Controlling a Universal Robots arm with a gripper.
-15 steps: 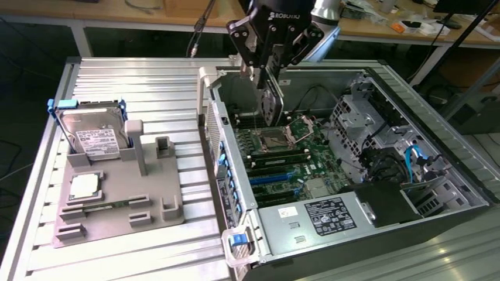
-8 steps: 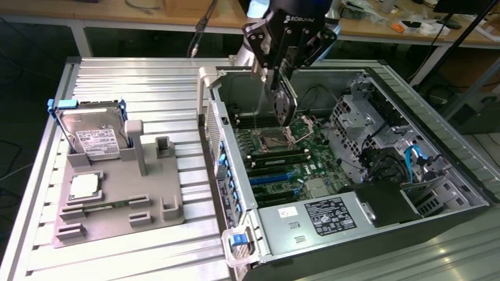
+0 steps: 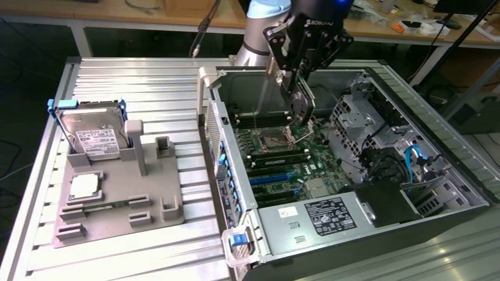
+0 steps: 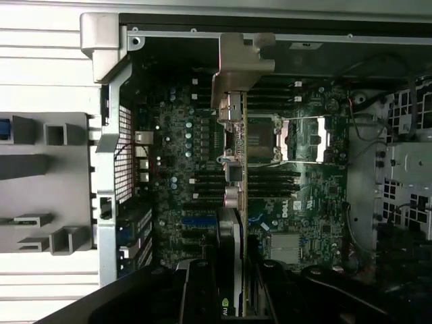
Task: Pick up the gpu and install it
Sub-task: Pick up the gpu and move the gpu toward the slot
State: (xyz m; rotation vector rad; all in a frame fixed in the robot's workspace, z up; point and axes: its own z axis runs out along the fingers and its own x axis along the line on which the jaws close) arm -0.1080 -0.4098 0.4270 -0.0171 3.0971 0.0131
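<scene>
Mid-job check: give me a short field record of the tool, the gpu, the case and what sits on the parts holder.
tool: tool shut on the gpu, above the open case
gpu: gpu hangs on edge over the motherboard, near the processor socket
case: case lies open, side panel off
parts holder: gray parts holder, on the exterior view's left
hard drive: hard drive stands in the holder
processor chip: processor chip lies flat on the holder

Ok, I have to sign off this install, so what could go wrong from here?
The gpu hangs in the fingers over the motherboard, close to the open processor socket; a slip could drop it onto the socket. Its metal bracket might catch on the case frame if the card goes down misaligned.
</scene>
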